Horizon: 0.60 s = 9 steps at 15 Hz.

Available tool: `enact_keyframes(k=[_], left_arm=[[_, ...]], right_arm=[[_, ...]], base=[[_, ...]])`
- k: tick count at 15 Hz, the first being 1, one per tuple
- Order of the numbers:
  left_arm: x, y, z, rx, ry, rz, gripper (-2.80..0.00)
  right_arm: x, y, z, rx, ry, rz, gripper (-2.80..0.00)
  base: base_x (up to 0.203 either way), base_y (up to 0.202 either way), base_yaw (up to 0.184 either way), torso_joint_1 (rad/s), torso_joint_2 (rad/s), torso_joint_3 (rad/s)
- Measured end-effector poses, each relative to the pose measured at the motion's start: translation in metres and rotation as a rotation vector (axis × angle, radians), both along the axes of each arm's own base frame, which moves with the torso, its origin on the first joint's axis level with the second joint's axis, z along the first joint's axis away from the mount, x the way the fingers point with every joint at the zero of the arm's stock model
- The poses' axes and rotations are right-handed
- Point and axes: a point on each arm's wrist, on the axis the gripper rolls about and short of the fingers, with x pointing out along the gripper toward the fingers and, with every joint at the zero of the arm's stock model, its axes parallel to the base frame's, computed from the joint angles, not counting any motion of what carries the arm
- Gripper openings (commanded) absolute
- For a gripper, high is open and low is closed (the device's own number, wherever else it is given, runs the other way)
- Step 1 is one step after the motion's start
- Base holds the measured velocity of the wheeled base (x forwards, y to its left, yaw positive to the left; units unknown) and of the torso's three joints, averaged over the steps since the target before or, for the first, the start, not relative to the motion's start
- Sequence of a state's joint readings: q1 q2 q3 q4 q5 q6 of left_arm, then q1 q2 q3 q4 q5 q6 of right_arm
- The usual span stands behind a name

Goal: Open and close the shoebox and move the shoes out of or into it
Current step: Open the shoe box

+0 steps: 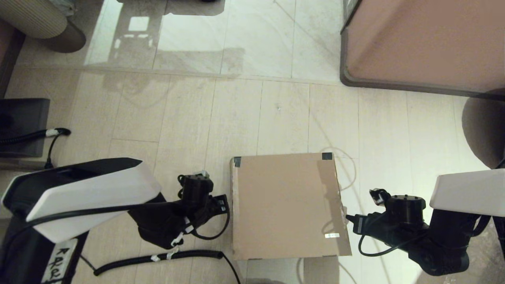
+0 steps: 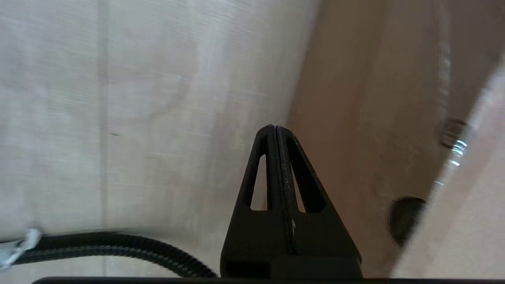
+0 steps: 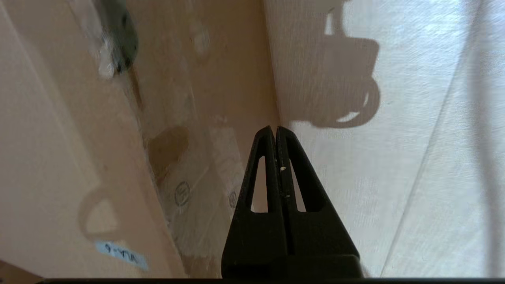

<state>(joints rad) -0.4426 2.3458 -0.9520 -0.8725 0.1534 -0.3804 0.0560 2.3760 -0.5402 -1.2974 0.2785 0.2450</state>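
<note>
Flanking the closed shoebox (image 1: pixel 286 205) — left gripper (image 1: pixel 225 203), right gripper (image 1: pixel 349 218), both fingers clenched, grasping nothing.

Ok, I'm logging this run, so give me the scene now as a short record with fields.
shoebox: shoebox on the floor between both arms, lid closed
shoes: none in view
left gripper: left gripper beside the box's left side, jaws shut, holding nothing
right gripper: right gripper beside the box's right side, jaws shut, holding nothing
label: white label on lid
</note>
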Motion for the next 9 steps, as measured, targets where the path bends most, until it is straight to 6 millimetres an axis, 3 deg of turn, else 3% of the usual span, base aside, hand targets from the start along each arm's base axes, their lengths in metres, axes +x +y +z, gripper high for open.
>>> enact_keyframes(k=[6,9], left_arm=[[-0.003,-0.022,-0.004,-0.026,0.013,-0.062,-2.8],[-0.008,-0.029,-0.004,-0.05,0.057,-0.074,-2.8]], right_arm=[[-0.006,0.016,-0.006,0.02,0.006,0.04,-2.8],[-0.019,0.019,-0.007,0.039,0.022,0.063,-2.8]], base=[[0.0,0.0,0.0,0.0,0.0,0.0],[0.0,0.0,0.0,0.0,0.0,0.0]])
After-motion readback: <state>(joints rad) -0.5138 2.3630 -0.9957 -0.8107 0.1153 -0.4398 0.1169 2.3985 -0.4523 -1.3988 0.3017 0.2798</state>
